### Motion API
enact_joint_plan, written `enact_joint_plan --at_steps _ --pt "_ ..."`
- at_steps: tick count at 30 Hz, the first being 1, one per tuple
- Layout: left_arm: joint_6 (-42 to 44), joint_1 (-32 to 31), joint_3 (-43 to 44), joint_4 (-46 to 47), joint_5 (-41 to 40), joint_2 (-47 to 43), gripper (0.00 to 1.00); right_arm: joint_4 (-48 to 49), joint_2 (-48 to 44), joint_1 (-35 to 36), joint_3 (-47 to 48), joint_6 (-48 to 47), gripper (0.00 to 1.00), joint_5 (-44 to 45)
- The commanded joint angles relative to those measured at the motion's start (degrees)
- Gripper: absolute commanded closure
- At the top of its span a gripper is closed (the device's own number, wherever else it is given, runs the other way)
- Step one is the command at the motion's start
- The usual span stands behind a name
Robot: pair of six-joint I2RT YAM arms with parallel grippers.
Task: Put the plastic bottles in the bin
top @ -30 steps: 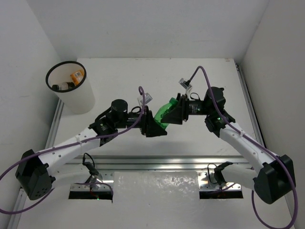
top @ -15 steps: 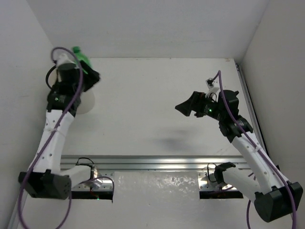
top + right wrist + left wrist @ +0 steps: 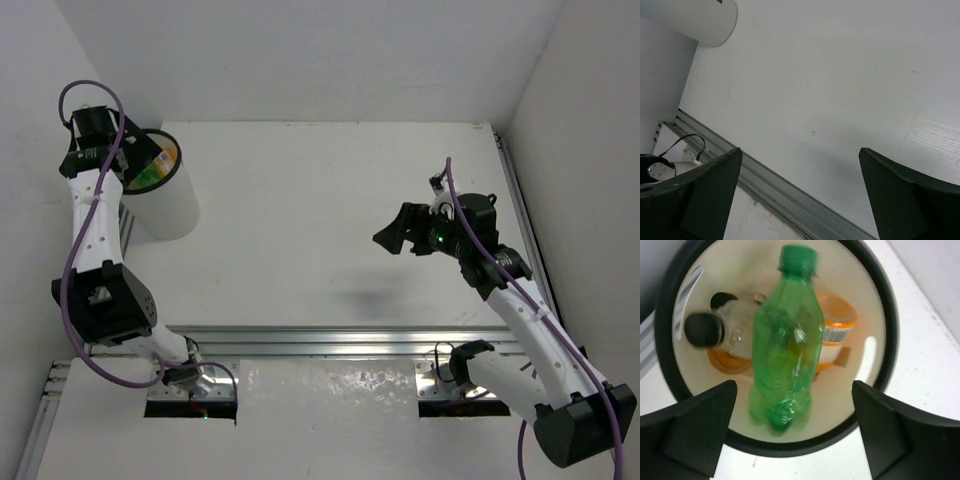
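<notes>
The green bottle (image 3: 785, 340) sits right in the mouth of the bin (image 3: 888, 315), cap pointing toward the far side. It's a bit blurry in the left wrist view, so my read is that it's dropping in. Nothing is touching it. Under it there's an orange bottle (image 3: 835, 330) with a white label, a clear bottle with a black cap (image 3: 705, 330), and something else orange lower down that I can't make out.

The left gripper (image 3: 794, 390) hangs directly over the bin, jaws spread wide, one finger on each side of the bottle and both clear of it. So it's holding nothing.

The right gripper (image 3: 800, 155) is well away over the bare table (image 3: 320, 200), jaws as wide as they go and nothing between them.

Step-wise I'd call this the drop for the green one. In the overhead view I can't spot any bottle on the table, so the job looks just about done to me.

Next, the left arm needs to lift straight up and back off without clipping the thin black rim, since the bin is tall and might tip. Then a quick look round for strays.
</notes>
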Motion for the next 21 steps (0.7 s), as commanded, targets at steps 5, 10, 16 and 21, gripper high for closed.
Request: enact_joint_plan --at_steps 5,10,16,21 --pt "2.1 -0.9 5.3 -0.6 2.7 -7.4 0.00 -0.2 0.4 0.0 2.2 -2.9 0.01 -1.7" --pt "5.9 -6.0 -0.6 0.9 2.9 -20.1 0.00 -7.1 -2.1 0.1 4.5 -8.8 0.01 3.6" --pt "8.9 -15.1 -23.1 6.0 11.6 -46.4 0.00 -19.4 -10.6 0.1 6.1 -11.2 0.01 16.8" --pt "10.3 -17.7 -34.5 2.9 9.7 -62.1 0.00 -20.8 -24.2 0.4 0.3 -11.9 0.01 17.7"
